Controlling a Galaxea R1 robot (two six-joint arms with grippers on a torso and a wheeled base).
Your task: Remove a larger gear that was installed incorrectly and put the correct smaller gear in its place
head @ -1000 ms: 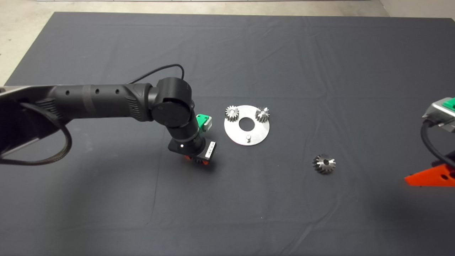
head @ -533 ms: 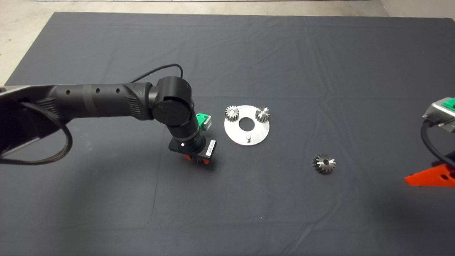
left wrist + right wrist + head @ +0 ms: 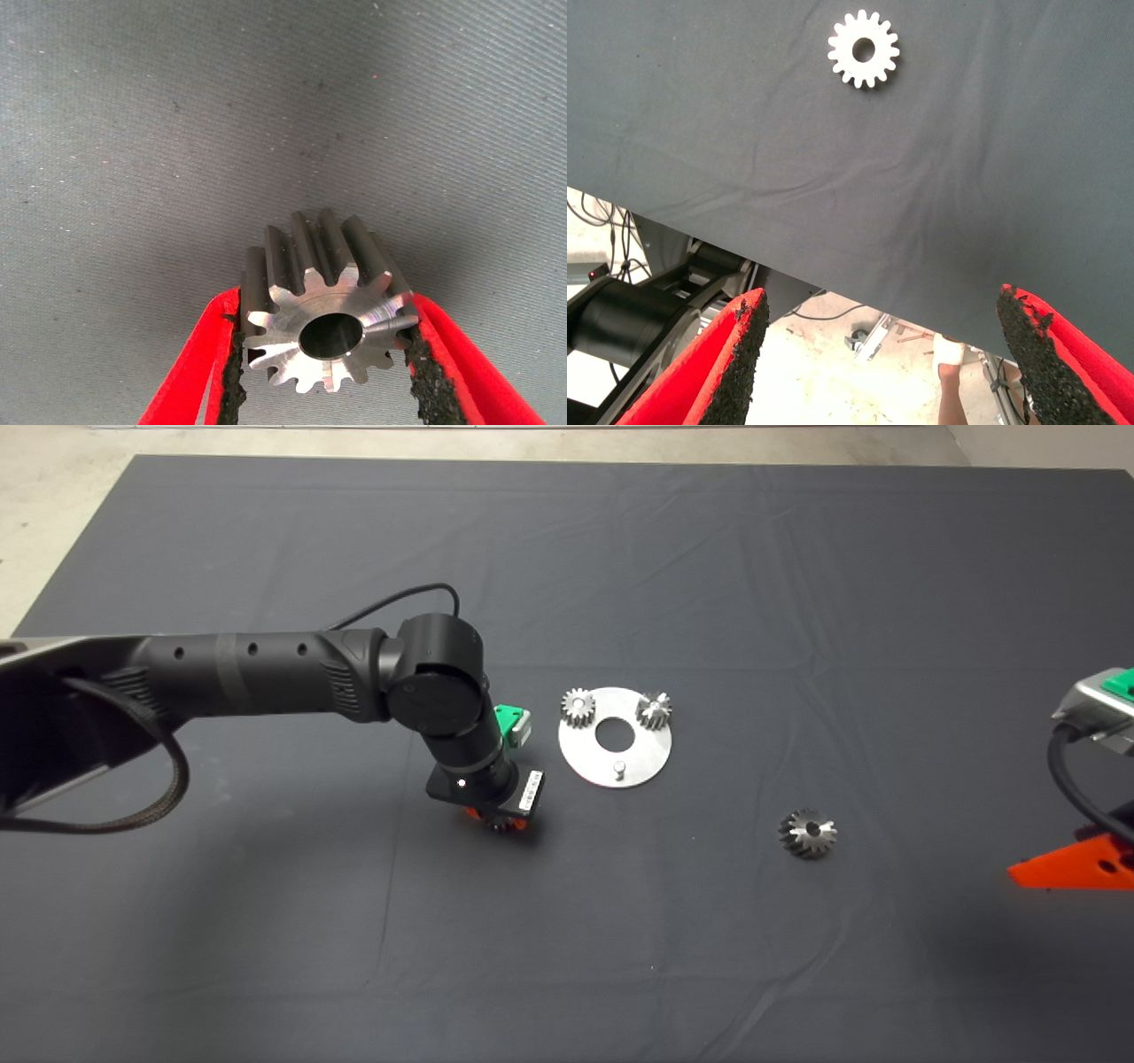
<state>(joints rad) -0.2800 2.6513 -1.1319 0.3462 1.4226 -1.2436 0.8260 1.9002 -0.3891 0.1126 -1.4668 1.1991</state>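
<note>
While the left gripper (image 3: 323, 354) clamps the smaller gear (image 3: 328, 310) just beside the plate (image 3: 651, 757), its bore should be centred over the bare pin (image 3: 620, 767) and lowered squarely; the right gripper (image 3: 886, 354) waits, fingers spread.

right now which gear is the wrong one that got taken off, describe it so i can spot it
Start at the round silver plate in the middle of the dark mat, then look toward the parked right gripper. The larger gear lies alone on the mat there, touching nothing. Like the two bright straight-toothed gears on the plate, it is silvery metal with straight teeth.
</note>
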